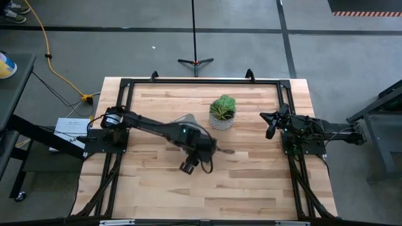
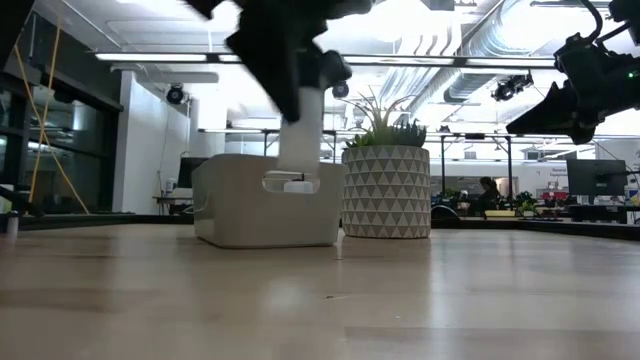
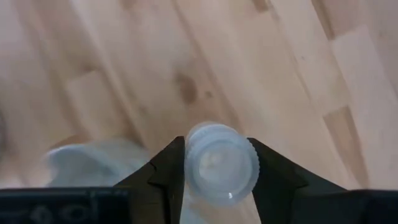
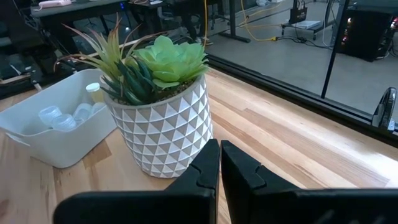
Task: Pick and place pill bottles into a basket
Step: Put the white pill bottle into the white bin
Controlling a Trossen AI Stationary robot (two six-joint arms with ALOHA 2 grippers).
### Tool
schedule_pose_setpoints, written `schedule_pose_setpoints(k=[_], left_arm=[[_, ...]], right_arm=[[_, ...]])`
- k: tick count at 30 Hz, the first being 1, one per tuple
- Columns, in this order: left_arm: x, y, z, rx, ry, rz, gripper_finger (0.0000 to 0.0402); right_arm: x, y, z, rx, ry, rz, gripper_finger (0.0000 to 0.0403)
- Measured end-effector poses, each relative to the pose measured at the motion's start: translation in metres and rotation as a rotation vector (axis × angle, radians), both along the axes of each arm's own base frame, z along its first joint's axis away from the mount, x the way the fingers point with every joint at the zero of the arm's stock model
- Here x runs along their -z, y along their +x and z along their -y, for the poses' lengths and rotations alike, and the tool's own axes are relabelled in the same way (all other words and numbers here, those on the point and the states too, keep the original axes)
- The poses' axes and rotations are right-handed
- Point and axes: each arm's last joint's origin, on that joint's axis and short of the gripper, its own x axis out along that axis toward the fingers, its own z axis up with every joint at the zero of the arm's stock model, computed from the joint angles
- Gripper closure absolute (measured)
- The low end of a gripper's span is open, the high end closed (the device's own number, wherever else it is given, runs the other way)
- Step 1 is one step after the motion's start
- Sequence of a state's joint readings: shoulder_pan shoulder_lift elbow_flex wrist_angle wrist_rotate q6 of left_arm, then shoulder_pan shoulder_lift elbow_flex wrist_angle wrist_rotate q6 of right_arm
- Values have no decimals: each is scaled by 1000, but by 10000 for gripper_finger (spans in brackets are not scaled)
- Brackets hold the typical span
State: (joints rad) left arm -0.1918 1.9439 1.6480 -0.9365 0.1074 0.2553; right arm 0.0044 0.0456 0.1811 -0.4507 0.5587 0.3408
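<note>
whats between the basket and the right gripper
The white triangle-patterned pot with a green leafy plant stands between the pale opaque plastic basket and the shut right gripper, as the right wrist view and the high view show.

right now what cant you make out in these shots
- How many pill bottles lie in the basket: right wrist view shows a few, but the plant covers part of it.
- Basket in the high view: mostly under the left arm.
- Body of the held pill bottle: left wrist view shows only its cap between the left tool fingers.
- Low view: left tool blurred, cut off by the top edge.
- Right tool: waits shut near the plant.
</note>
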Motion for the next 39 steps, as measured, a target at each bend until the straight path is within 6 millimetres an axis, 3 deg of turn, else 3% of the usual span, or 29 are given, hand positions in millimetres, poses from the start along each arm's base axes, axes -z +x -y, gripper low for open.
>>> schedule_pose_setpoints(k=[3,10,18,23,30,39], left_arm=[[-12,2,-15,-58,-6,-15,226],[-11,-8,-39,-134,4,-152,216],[-16,-3,-36,-104,-15,-79,225],[-30,-7,-41,-122,10,-20,214],[-35,-15,-50,-181,56,-49,225],[-16,-20,-67,-259,91,-119,225]], right_arm=[[0,0,0,0,0,0,396],[0,0,0,0,0,-1,396],[0,0,0,0,0,-1,396],[0,0,0,0,0,-1,396],[0,0,0,9,-2,-4,396],[0,0,0,10,-3,-3,396]])
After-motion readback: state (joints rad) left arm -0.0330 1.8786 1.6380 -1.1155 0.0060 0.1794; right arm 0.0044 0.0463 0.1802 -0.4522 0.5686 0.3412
